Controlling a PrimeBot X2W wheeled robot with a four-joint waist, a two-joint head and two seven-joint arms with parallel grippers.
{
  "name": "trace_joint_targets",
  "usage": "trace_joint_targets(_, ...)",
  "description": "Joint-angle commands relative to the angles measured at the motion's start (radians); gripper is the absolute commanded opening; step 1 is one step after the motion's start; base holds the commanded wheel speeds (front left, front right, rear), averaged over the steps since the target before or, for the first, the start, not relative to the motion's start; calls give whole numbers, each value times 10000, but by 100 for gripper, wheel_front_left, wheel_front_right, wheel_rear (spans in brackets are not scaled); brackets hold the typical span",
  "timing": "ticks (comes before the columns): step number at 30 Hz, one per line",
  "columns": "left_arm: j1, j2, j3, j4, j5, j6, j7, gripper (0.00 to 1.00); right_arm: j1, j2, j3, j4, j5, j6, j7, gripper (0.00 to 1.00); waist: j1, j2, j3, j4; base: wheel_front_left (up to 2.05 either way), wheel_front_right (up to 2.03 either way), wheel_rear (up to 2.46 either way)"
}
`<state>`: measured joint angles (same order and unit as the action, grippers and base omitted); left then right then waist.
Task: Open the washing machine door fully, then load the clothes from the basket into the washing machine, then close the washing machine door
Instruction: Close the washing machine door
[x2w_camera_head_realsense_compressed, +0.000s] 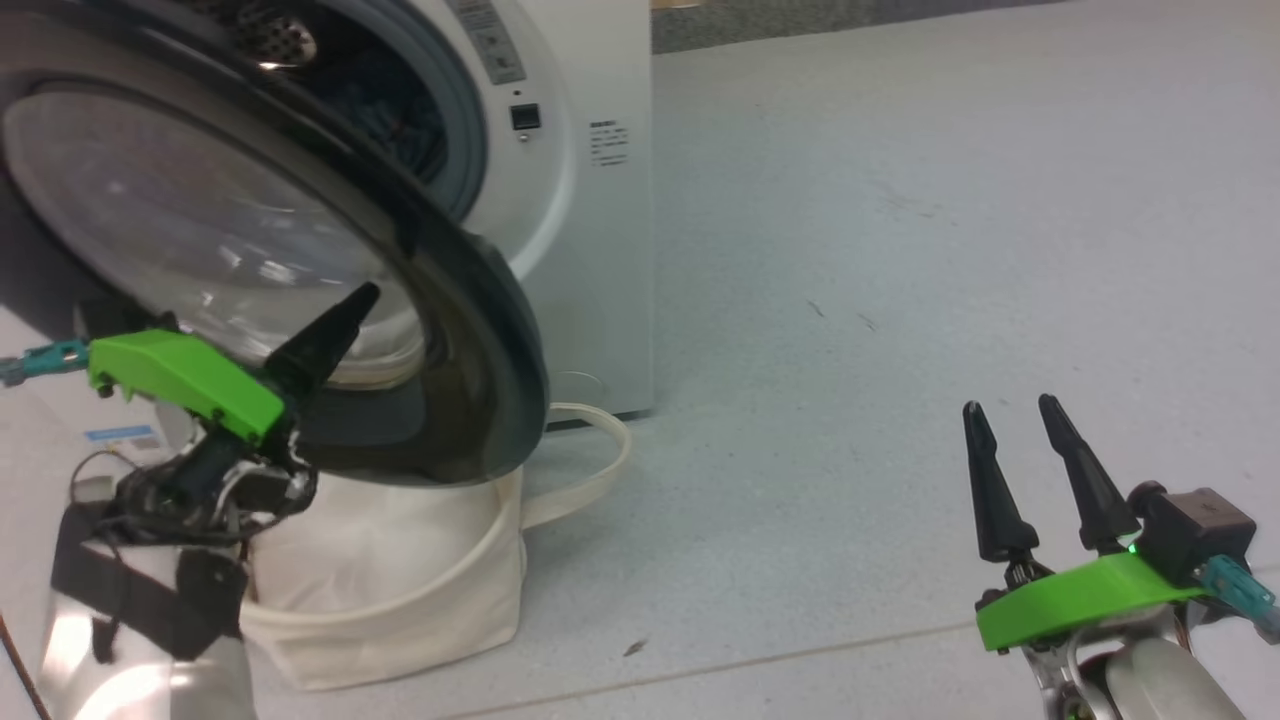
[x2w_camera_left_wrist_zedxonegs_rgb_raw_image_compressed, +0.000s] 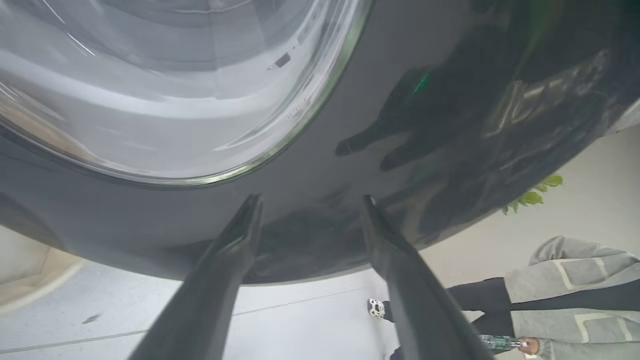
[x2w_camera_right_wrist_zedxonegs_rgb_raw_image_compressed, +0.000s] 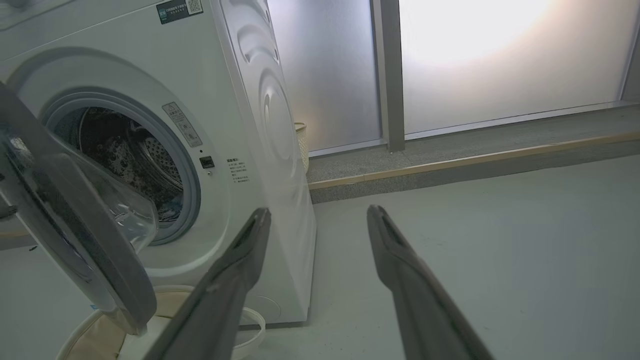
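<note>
1. Closest in the head view, the left gripper (x2w_camera_head_realsense_compressed: 340, 320) on its green bracket points a long dark finger at the large round washing machine door (x2w_camera_head_realsense_compressed: 480, 330), with its glossy black rim and bulging clear glass. The tip lies over the lower rim; I cannot tell whether it touches. Below the fingers sits the small round cream canvas basket (x2w_camera_head_realsense_compressed: 400, 590), one looped handle lying on the grey floor (x2w_camera_head_realsense_compressed: 900, 250). Beyond the fingers, the door stands partly open on the white front-loading washing machine (x2w_camera_head_realsense_compressed: 590, 200), and blue fabric (x2w_camera_head_realsense_compressed: 395, 115) shows in the drum. Well off to the side, the right gripper (x2w_camera_head_realsense_compressed: 1010, 410) is released, its fingers apart and holding nothing.
2. Left wrist view: the fingers (x2w_camera_left_wrist_zedxonegs_rgb_raw_image_compressed: 225, 260) are spread and hold nothing. The black rim lies just past their tips, with the glass beyond it. Right of the fingers stands a person (x2w_camera_left_wrist_zedxonegs_rgb_raw_image_compressed: 575, 290) in a grey jacket.
3. Right wrist view: the fingers (x2w_camera_right_wrist_zedxonegs_rgb_raw_image_compressed: 235, 270) are spread over the floor. Left of them are the machine, its open door and the basket beneath it.
</note>
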<state>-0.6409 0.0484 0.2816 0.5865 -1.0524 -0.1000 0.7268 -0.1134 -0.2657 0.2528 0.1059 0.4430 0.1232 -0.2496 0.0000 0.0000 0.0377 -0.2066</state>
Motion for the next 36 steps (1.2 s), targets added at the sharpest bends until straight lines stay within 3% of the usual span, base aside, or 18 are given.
trace_joint_targets(1, -191, 461, 47, -403, 229, -127, -103, 100, -255, -173, 126, -328, 25, 75, -122, 100, 0, 0, -87, 232, 0, 0, 0)
trace_joint_targets(6, 596, 1129, -1493, -1735, 1545, -296, -1446, 100, -225, -217, 29, -430, -2, 75, -122, 100, 0, 0, -115, 701, 0, 0, 0)
trace_joint_targets(11, 1752, 2245, -3072, -2964, 2382, -303, -4368, 100, -212, -249, -79, -511, -73, 75, -122, 100, 0, 0, -130, 1055, 0, 0, 0)
trace_joint_targets(18, 2629, 3727, -4851, -2678, 4206, -305, -8858, 100, -150, -261, -213, -557, -186, 75, -122, 100, 0, 0, -199, 1487, 0, 0, 0)
trace_joint_targets(22, 2815, 3644, -4955, -1916, 5137, -305, -9844, 100, -65, -245, -338, -576, -237, 75, -122, 100, 0, 0, -259, 1692, 0, 0, 0)
trace_joint_targets(29, 3399, 2607, -3365, -2427, 6649, -305, -9882, 100, 50, -133, -591, -567, -415, 75, -122, 100, 0, 0, -262, 1847, 0, 0, 0)
trace_joint_targets(36, 3740, 2079, -3046, -2577, 7102, -306, -9884, 100, 67, -118, -554, -536, -379, 75, -122, 100, 0, 0, -309, 1897, 0, 0, 0)
